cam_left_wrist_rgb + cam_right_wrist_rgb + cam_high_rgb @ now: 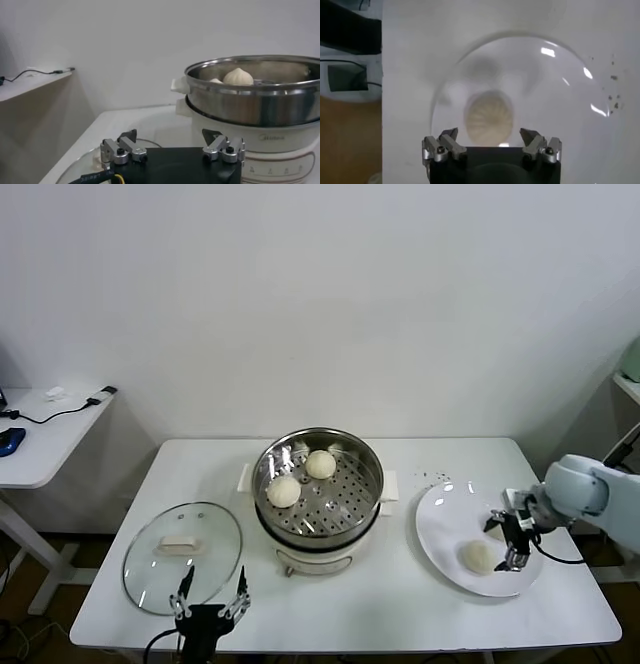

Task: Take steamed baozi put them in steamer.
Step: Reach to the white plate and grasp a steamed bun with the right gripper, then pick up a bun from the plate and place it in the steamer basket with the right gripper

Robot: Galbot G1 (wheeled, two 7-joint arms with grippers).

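Halfway loaded: two buns steaming-side, my right gripper lined up over the next.

The white table (400,604) carries everything. At its centre stands the steamer (318,489), lid off so I can drop buns straight in; two steamed baozi (284,491) already sit on its perforated floor. The glass lid (183,556) lies flat to its left, out of the way. On the plate (440,534) at the right, one bun (479,557) shows clearly; another seems half hidden behind my right gripper (513,536), which hangs above the plate with fingers spread either side of a bun, not yet touching. My left gripper (211,604) waits at the table's near edge, also spread, holding nothing.
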